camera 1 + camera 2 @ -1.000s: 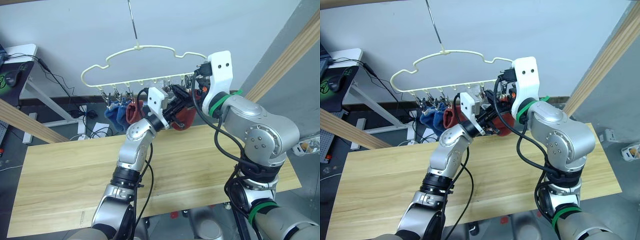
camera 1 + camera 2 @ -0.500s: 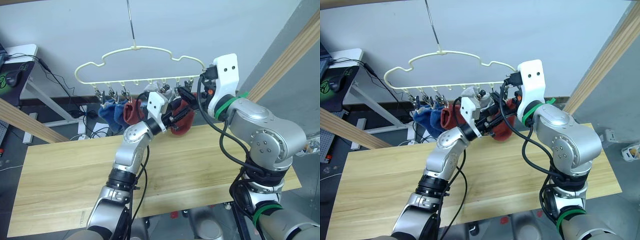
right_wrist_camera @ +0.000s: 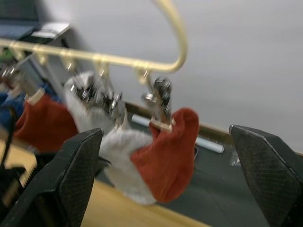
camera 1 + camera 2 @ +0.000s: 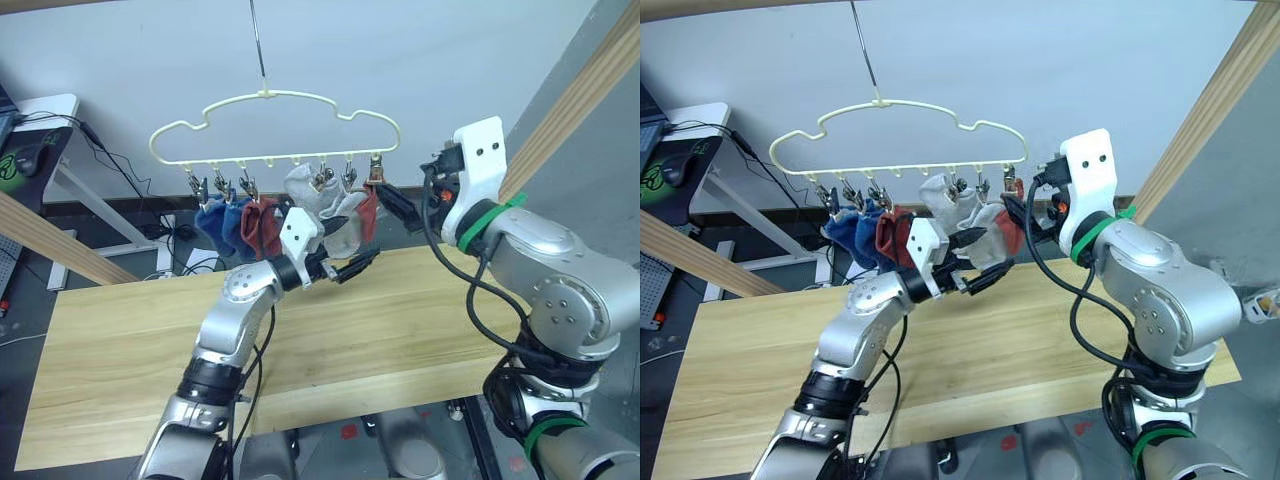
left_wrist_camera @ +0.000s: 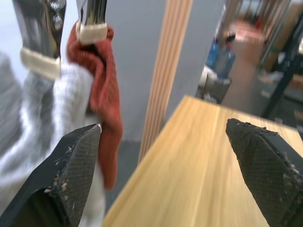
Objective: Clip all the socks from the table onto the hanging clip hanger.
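The pale yellow clip hanger [image 4: 270, 128] hangs by its metal hook above the table's [image 4: 400, 320] far edge. Several socks hang from its clips: blue socks [image 4: 215, 225] at the left, then a red sock [image 4: 258, 225], light grey socks [image 4: 322, 200], and a second red sock [image 4: 369, 212] on the rightmost clip [image 3: 160, 101]. My left gripper [image 4: 352, 266] is open and holds nothing, just below and in front of the grey socks. My right gripper [image 4: 400, 212] is open too, close to the right of the rightmost red sock.
A thick wooden beam [image 4: 575, 105] slants up at the right and another [image 4: 45, 245] crosses at the left. A white desk [image 4: 45, 125] with a mouse stands far left. Cables [image 4: 175, 250] lie on the floor behind the table.
My left gripper opened, let go of the red sock and dropped back from the hanger. The right gripper drew away to the right. The hanger levelled out and the sock stays clipped.
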`<action>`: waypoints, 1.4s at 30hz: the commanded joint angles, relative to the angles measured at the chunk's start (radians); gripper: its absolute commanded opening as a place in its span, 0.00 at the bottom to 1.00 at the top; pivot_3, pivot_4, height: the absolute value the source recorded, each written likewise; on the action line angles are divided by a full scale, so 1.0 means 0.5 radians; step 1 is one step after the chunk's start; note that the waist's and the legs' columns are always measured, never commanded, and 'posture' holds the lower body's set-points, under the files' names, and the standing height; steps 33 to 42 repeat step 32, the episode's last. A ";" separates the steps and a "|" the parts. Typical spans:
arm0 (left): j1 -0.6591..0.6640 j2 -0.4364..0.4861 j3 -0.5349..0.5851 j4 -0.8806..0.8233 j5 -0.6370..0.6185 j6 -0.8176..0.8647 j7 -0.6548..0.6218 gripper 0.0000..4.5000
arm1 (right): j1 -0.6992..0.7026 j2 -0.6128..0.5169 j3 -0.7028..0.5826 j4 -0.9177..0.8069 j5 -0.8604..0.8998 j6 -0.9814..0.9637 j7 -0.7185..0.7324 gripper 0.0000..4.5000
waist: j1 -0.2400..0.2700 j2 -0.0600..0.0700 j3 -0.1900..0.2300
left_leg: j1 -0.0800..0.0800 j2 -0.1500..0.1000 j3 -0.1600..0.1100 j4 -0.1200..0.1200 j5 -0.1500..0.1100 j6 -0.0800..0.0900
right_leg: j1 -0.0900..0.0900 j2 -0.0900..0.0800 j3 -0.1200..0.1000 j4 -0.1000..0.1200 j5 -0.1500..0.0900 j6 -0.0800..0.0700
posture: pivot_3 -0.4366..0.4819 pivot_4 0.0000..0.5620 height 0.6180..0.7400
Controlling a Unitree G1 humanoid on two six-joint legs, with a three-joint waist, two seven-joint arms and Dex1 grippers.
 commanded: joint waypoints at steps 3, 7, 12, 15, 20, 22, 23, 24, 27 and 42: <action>0.293 0.313 0.085 -0.516 -0.065 0.275 -0.038 1.00 | 0.165 -0.325 0.028 -0.202 0.100 -0.168 0.238 1.00 | 0.004 0.000 0.000 | 0.000 0.000 0.000 0.000 0.000 0.000 | 0.000 -0.001 0.001 -0.002 0.000 0.000 | 0.22 0.50 1.00; 0.568 0.531 0.269 -0.769 -0.018 0.367 0.053 1.00 | 0.337 -0.564 0.007 -0.197 0.089 -0.411 0.422 1.00 | 0.007 -0.005 -0.004 | 0.000 0.000 0.000 0.000 0.000 0.000 | 0.000 -0.001 0.001 -0.002 -0.004 0.006 | 0.24 0.47 1.00; 0.854 0.784 0.635 -0.779 0.031 0.329 0.052 1.00 | 0.565 -0.883 -0.069 -0.097 0.143 -0.721 0.797 1.00 | 0.018 -0.008 -0.020 | 0.002 0.000 0.000 -0.001 0.000 0.000 | 0.000 -0.001 -0.001 -0.001 -0.005 0.009 | 0.30 0.42 1.00; 0.920 0.892 0.846 -0.682 0.004 0.284 -0.007 1.00 | 0.669 -1.042 -0.126 0.006 0.174 -0.875 1.006 1.00 | 0.042 -0.014 -0.032 | 0.004 -0.001 0.002 0.000 0.000 0.000 | 0.000 -0.001 -0.002 -0.001 -0.006 0.009 | 0.32 0.41 1.00; 0.937 0.998 1.055 -0.529 -0.038 0.292 -0.075 1.00 | 0.829 -1.260 -0.245 0.147 0.230 -1.053 1.296 1.00 | 0.076 -0.027 -0.061 | 0.009 -0.002 0.006 0.001 0.000 0.000 | 0.002 -0.001 -0.002 -0.001 -0.006 0.009 | 0.34 0.35 1.00; 0.943 1.011 1.084 -0.516 -0.055 0.343 -0.074 1.00 | 0.863 -1.315 -0.272 0.210 0.221 -1.130 1.362 1.00 | 0.086 -0.030 -0.080 | 0.008 -0.002 0.006 0.000 0.000 0.001 | 0.002 -0.001 -0.003 -0.002 -0.006 0.009 | 0.34 0.32 1.00; 0.952 1.007 1.097 -0.509 -0.056 0.344 -0.073 1.00 | 0.868 -1.332 -0.275 0.246 0.210 -1.173 1.381 1.00 | 0.090 -0.032 -0.089 | 0.008 -0.002 0.007 0.000 -0.001 0.001 | 0.002 -0.002 -0.003 -0.002 -0.004 0.007 | 0.34 0.31 1.00; 0.962 1.001 1.109 -0.506 -0.054 0.350 -0.066 1.00 | 0.872 -1.349 -0.274 0.279 0.199 -1.214 1.400 1.00 | 0.090 -0.034 -0.097 | 0.008 -0.002 0.007 0.000 -0.001 0.001 | 0.002 -0.002 -0.003 -0.002 -0.003 0.005 | 0.35 0.30 1.00; 0.983 0.984 1.131 -0.509 -0.059 0.374 -0.046 1.00 | 0.870 -1.375 -0.259 0.354 0.189 -1.298 1.429 1.00 | 0.090 -0.039 -0.122 | 0.009 -0.001 0.007 0.000 -0.001 0.001 | 0.002 -0.001 -0.003 -0.002 -0.003 0.004 | 0.36 0.28 1.00; 1.041 0.946 1.198 -0.542 -0.113 0.437 -0.005 1.00 | 0.813 -1.392 -0.212 0.465 0.168 -1.398 1.458 1.00 | 0.093 -0.041 -0.154 | 0.012 -0.001 0.009 0.001 -0.001 0.000 | 0.004 -0.001 -0.003 0.000 -0.003 0.004 | 0.38 0.27 1.00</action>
